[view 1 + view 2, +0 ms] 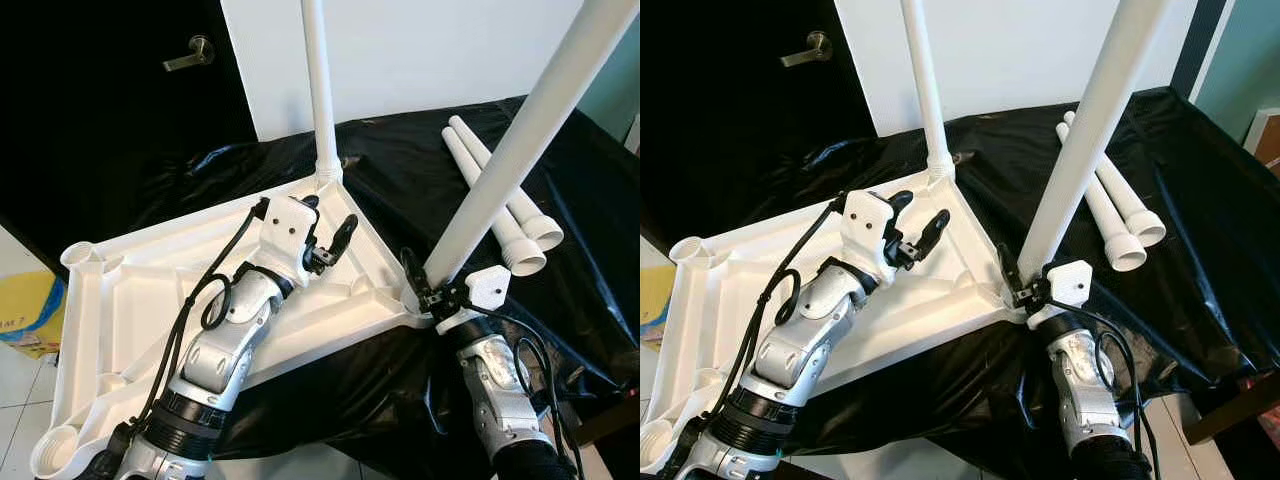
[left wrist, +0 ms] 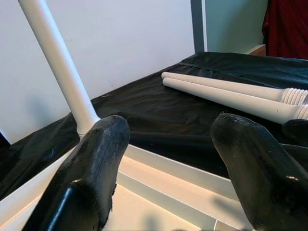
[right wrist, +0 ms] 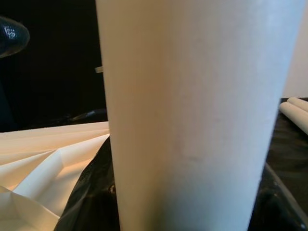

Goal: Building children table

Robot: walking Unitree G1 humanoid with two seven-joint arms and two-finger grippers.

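Note:
The white children's table top [image 1: 150,290] lies upside down on a black-covered surface. One white leg [image 1: 320,90] stands upright in its far corner socket. A second leg [image 1: 530,130] rises from the near right corner. My right gripper [image 1: 425,285] sits around that leg's base; in the right wrist view the leg [image 3: 192,120] is very close, and the one visible fingertip [image 3: 9,33] stands apart from it. My left gripper [image 1: 330,220] hovers open over the table top near the far corner, nothing between its fingers [image 2: 96,159].
Two loose white legs [image 1: 500,200] lie side by side on the black cloth [image 1: 400,180] at the right. A dark door with a lever handle [image 1: 190,55] is behind on the left, and a yellow bag [image 1: 30,310] sits on the floor at far left.

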